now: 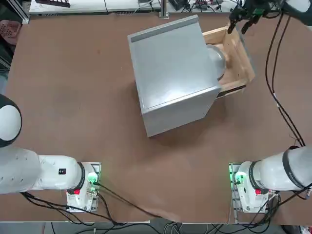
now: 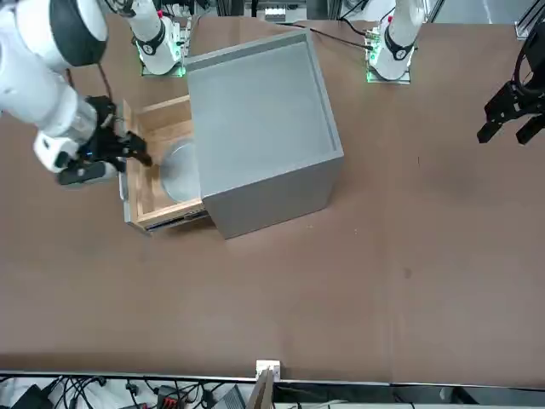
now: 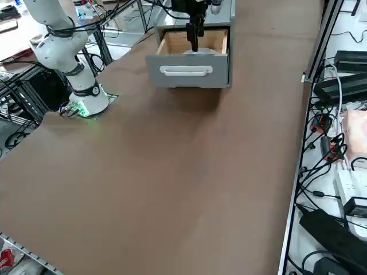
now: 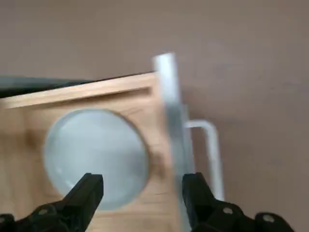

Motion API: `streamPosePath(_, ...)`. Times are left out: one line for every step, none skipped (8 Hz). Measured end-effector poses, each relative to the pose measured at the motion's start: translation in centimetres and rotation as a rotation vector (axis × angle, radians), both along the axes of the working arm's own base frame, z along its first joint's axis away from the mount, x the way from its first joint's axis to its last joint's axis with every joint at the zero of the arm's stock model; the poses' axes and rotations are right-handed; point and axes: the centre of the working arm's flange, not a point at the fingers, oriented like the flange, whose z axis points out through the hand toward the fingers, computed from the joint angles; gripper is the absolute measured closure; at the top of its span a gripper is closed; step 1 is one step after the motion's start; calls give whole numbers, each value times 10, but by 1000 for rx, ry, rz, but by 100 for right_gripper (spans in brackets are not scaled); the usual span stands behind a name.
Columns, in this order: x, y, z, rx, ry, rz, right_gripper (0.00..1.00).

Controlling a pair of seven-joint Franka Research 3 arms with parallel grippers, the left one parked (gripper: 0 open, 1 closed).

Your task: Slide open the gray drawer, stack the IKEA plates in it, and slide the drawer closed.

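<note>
Brown table (image 1: 73, 97), open gripper (image 4: 142, 193) over drawer (image 4: 96, 92)

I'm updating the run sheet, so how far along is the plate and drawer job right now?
Done: the drawer is pulled out of the gray cabinet, and a plate lies flat inside it; whether it is one plate or two stacked cannot be told. No plate shows on the table. In hand: the right gripper hovers above the drawer, fingers open and empty. Left: sliding the drawer closed.

Gray cabinet (image 1: 170, 78), wood drawer (image 1: 239, 63), pale plate (image 4: 96, 157).
</note>
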Motion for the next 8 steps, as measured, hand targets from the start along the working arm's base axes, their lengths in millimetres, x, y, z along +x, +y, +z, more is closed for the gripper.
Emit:
streamPosePath(5, -29, 6, -24, -19, 8, 4)
streamPosePath(8, -61, 6, -33, -26, 34, 10)
streamPosePath(9, -94, 0, -34, -21, 77, 14)
streamPosePath(12, -121, -13, -30, -5, 115, 35)
streamPosePath(15, -131, -32, -23, 20, 136, 60)
streamPosePath(19, -128, -55, -18, 37, 152, 71)
streamPosePath(22, -120, -77, -15, 44, 170, 81)
streamPosePath(23, -111, -93, -6, 53, 183, 99)
